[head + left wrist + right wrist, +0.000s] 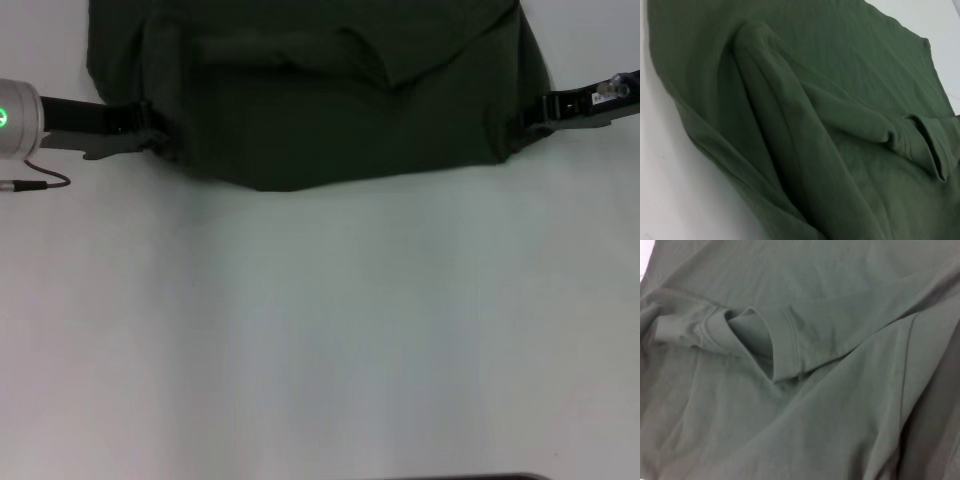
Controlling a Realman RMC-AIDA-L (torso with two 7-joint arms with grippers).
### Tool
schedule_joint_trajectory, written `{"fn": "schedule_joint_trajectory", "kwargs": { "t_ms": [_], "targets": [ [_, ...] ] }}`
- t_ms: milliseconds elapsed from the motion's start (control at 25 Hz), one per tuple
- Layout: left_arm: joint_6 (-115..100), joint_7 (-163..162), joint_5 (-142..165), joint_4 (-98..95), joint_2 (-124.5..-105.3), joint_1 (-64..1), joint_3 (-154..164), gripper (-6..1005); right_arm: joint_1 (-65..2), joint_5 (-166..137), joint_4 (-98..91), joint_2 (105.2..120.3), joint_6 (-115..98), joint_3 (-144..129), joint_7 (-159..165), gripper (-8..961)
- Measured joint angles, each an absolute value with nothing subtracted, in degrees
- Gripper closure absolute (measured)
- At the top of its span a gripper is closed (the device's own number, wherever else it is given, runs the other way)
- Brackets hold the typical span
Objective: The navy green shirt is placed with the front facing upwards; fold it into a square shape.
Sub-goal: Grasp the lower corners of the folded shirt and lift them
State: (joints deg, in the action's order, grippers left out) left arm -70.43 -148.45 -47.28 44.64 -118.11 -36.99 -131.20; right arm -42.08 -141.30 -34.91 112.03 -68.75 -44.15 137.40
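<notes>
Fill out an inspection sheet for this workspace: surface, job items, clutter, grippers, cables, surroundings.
Surface: white table, bare in front of the robot.
Job items: green shirt lies at the far edge, partly folded and bunched, plain side up, no lettering showing; a sleeve hem lies on top.
Clutter: nothing seen.
Grippers: left gripper at the shirt's left edge, right gripper at its right edge; fingertips of both are hidden in the fabric.
Cables: a thin dark cable loops from the left arm.
Surroundings: a dark strip at the near edge; nothing else seen.
</notes>
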Motion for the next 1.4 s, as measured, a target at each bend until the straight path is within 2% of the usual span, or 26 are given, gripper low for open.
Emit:
{"fn": "schedule_joint_trajectory", "kwargs": {
  "t_ms": [240, 640, 840, 1120, 1400],
  "targets": [
    [-71.9, -148.4, -47.3, 44.6, -117.3, -37.3, -131.3, 933, -42.1, -141.3, -36.1, 110.97, -71.1, -44.2, 138.0, 914],
    [-83.0, -148.4, -47.2, 44.4, -114.58, -37.4, -130.9, 934, -42.4, -144.7, -38.5, 109.42, -82.4, -45.6, 139.5, 919],
    [-91.3, -148.4, -45.3, 44.7, -113.65, -36.4, -131.2, 934, -42.1, -151.2, -41.8, 110.29, -90.5, -46.0, 140.6, 919],
    [-100.6, -148.2, -42.3, 47.0, -113.87, -33.1, -131.3, 934, -41.2, -151.9, -42.9, 110.95, -99.5, -45.9, 140.0, 919],
    [-106.4, -148.4, -37.9, 47.9, -114.14, -31.0, -131.2, 933, -39.3, -152.9, -42.5, 112.59, -105.2, -47.8, 139.2, 919]
  ]
}}
